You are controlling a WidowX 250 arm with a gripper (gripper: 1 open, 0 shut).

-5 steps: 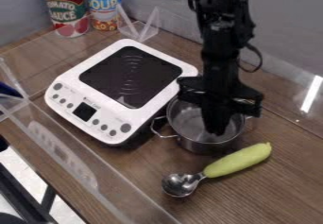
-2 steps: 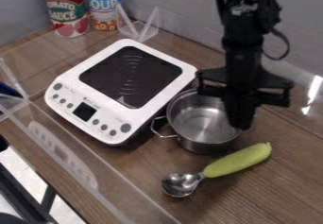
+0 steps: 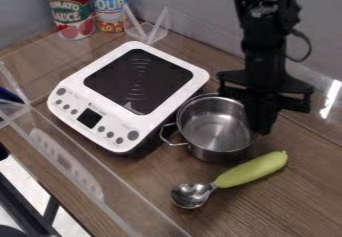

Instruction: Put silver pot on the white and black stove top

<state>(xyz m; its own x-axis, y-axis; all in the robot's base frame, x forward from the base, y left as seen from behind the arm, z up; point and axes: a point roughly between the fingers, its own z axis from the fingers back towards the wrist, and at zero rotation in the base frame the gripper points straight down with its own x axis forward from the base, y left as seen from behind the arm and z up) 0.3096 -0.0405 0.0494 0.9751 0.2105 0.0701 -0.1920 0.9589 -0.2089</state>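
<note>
Standing at the counter, I note the silver pot (image 3: 215, 127) resting on the wooden table (image 3: 301, 186), just beside the stove top (image 3: 130, 88) at its 4 o'clock corner and not on the black glass. The gripper (image 3: 262, 124) hangs steeply downward at the pot's 3 o'clock rim; its fingertips appear to sit at or just outside that rim, though contact cannot be confirmed. The jaws are clenched, with nothing visibly between them. A green-handled scoop (image 3: 234, 178) lies at the pot's 6 o'clock, and two soup cans (image 3: 86, 9) stand beyond the stove at 11 o'clock.

Judgement: the placing is not yet done. To do it well, the fingers should part, straddle the pot's thin wall squarely, close firmly, lift clear of the stove's raised white edge, and set the pot centred on the ring marks, level, avoiding the button panel.

Compared with a second ago, the gripper was down inside the pot; it has since withdrawn to the 3 o'clock side. The pot looks practically unmoved.
</note>
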